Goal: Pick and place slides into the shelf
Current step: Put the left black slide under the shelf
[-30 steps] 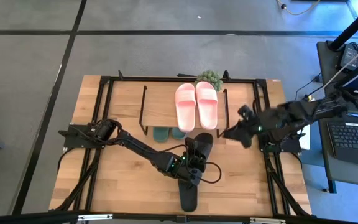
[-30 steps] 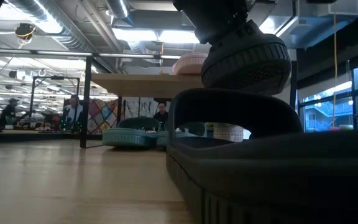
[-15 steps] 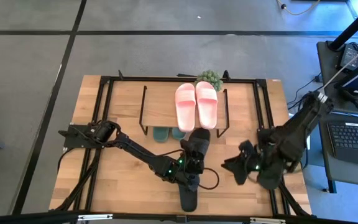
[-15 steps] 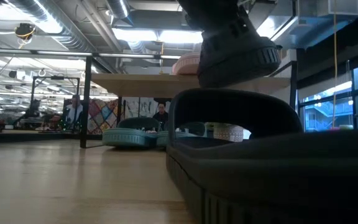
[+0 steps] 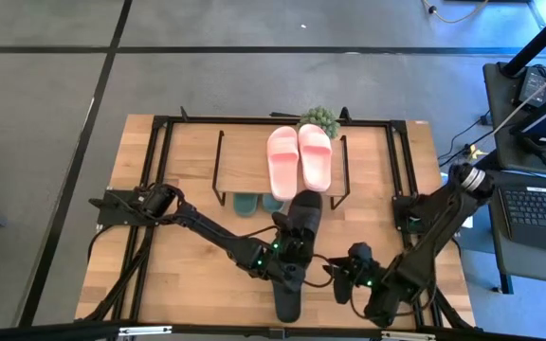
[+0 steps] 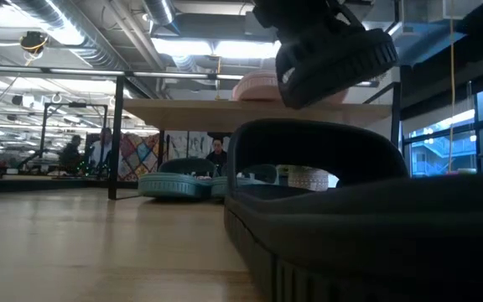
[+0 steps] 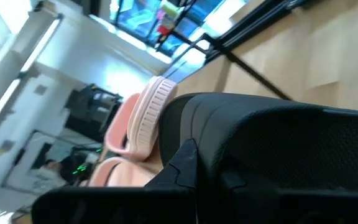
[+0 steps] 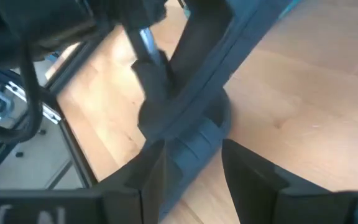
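Note:
My left gripper point(image 5: 287, 252) is shut on one black slide point(image 5: 303, 220), held in the air just in front of the shelf point(image 5: 245, 156); the low view shows it aloft point(image 6: 334, 52). The second black slide point(image 5: 289, 298) lies flat on the table near the near edge and fills the low view's foreground point(image 6: 350, 218). My right gripper point(image 5: 345, 276) is open, just right of that lying slide, which shows ahead of its fingers point(image 8: 191, 106). The pink pair point(image 5: 300, 159) lies on the shelf's top board. The green pair point(image 5: 254, 203) sits under it. My left gripper holds the lifted black slide by its near end point(image 5: 292, 244), coming at it from the table's left and near side. The gripper's own body hides the fingers there. The slide is clear of the table, tilted, its far end point(image 5: 309, 201) pointing at the shelf.
A small green plant point(image 5: 318, 118) stands behind the shelf. The black frame's rails point(image 5: 408, 189) run along the table's sides. Bare wood lies left of the shelf and along the near left of the table point(image 5: 188, 275). People show far off in the room point(image 6: 99, 151).
My right arm has swung from beside the shelf's right end toward the near edge and leftward, ending close to the lying black slide. My left gripper has kept its hold; the held slide has risen slightly and tipped.

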Controlling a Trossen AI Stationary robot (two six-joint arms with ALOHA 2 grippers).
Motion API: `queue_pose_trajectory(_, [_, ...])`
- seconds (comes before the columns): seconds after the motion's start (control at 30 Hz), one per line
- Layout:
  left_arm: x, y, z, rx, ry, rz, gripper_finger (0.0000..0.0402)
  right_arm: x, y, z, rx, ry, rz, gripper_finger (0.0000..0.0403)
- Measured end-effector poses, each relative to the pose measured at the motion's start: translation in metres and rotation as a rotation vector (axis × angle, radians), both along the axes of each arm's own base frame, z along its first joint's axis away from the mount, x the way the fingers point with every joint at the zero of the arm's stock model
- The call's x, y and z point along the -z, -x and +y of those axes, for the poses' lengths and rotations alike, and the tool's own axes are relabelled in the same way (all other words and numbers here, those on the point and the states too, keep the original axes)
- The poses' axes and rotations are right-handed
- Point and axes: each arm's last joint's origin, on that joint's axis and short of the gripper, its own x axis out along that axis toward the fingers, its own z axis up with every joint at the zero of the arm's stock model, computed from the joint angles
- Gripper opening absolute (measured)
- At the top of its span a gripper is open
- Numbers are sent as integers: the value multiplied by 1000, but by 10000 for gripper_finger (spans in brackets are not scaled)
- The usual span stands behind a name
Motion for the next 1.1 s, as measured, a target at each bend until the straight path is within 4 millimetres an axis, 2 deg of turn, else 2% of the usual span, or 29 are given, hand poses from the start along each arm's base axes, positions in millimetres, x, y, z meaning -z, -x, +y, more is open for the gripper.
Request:
queue_pose_trajectory(0.33, [-2, 6, -9, -58, -37, -60, 2, 29, -13, 9, 21, 50, 18, 157])
queue_pose_trajectory(0.8, [-1, 6, -13, -24, 0, -68, 2, 31, -15, 8, -13, 98, 52, 157])
queue_pose_trajectory(1.1, [-1, 6, -12, -23, 1, -67, 3, 31, -19, 7, -15, 70, 63, 157])
